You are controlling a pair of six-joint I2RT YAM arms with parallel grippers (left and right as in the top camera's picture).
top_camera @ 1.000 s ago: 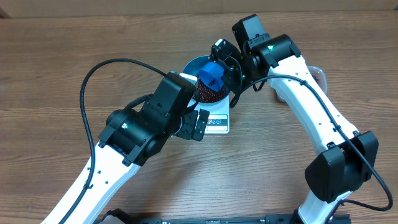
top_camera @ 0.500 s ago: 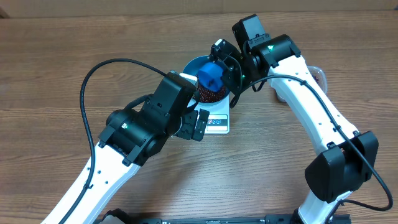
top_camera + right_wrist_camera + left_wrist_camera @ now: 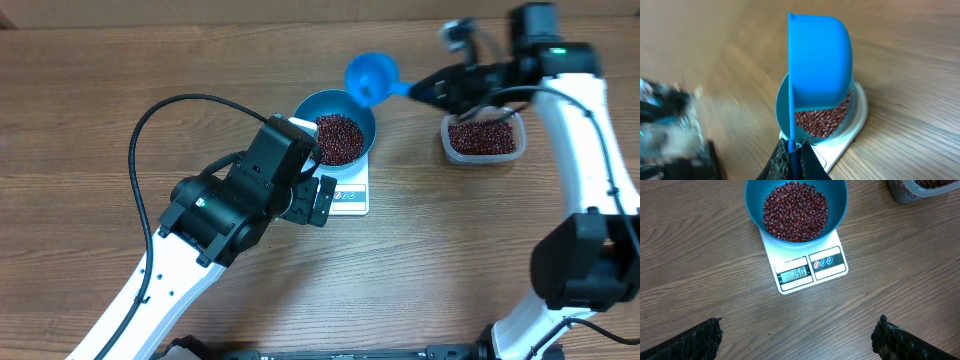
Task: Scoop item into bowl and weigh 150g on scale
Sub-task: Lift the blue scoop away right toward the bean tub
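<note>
Now: right gripper [image 3: 435, 88] is pinched tight on the handle of the blue scoop [image 3: 371, 76]. You've pulled it off the bowl. A second ago it hung over the beans; it now sits up toward the far edge of the table [image 3: 100, 100], between the bowl [image 3: 305, 115] and the clear tub [image 3: 447, 138].

- Left gripper [image 3: 800, 342]: fingers spread wide, holding nothing, parked near-side of the scale [image 3: 812, 270]. Hasn't budged.
- Beans [image 3: 796, 211]: heaped in the bowl. The bowl sits on the scale's far half, overhanging it.
- Display looks like 150. My read: target met, no more scooping called for. What's left is to put the scoop down.

Hard to make out:
- Unit on the display is too small to read.
- Scoop's inside looks empty from above, but you can't rule out a stray bean.
- Right wrist view: the scoop's back covers most of the bowl, and the left side is smeared.
- Left wrist view: only the fingertips show at the bottom corners, and the tub is cut off at the top right.
</note>
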